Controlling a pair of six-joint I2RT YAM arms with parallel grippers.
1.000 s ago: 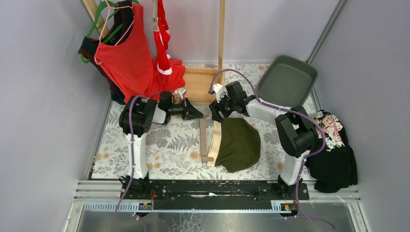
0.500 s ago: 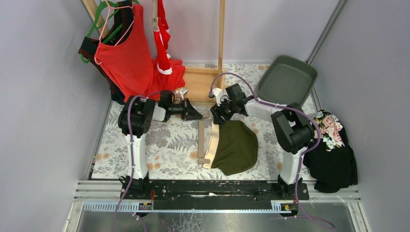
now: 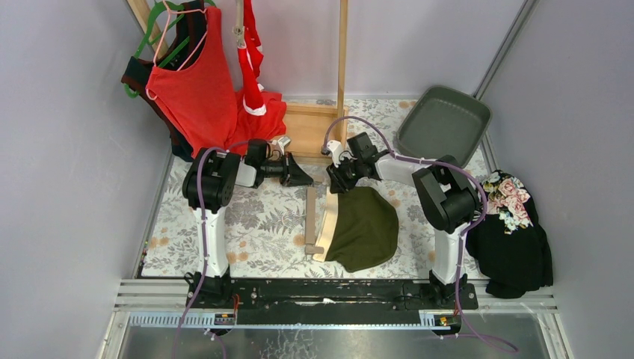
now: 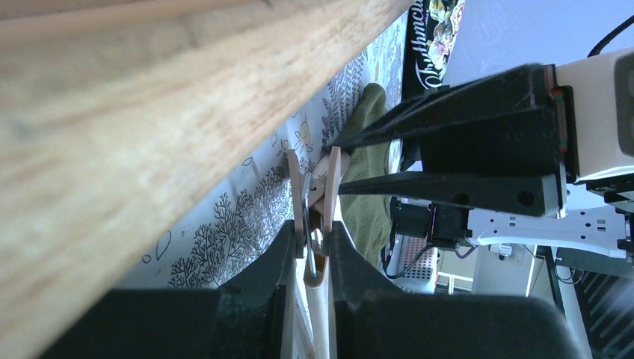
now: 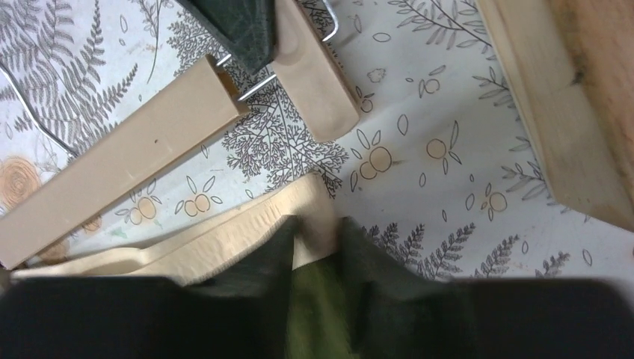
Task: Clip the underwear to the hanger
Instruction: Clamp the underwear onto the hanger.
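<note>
The dark olive green underwear (image 3: 366, 228) lies flat on the table, its cream waistband (image 5: 224, 235) towards the beige hanger bar (image 3: 311, 217). My right gripper (image 5: 318, 224) pinches the waistband's far corner, cream and green cloth between its fingers. My left gripper (image 4: 318, 228) is shut on the hanger's beige clip (image 4: 323, 183), squeezing it just beside the right gripper's fingers (image 4: 448, 187). In the top view the two grippers meet tip to tip, left (image 3: 303, 176) and right (image 3: 333, 182). The red underwear (image 3: 253, 60) hangs at the back.
A wooden frame (image 3: 310, 127) with an upright post stands just behind both grippers. A red tank top (image 3: 191, 90) hangs at the back left. A grey tray (image 3: 445, 120) leans at the back right. Black floral cloth (image 3: 516, 239) lies off the table's right side.
My right gripper has slid onto the waistband's far corner and closed on it. The olive underwear and the hanger bar shifted slightly left. The left gripper has kept its hold.
</note>
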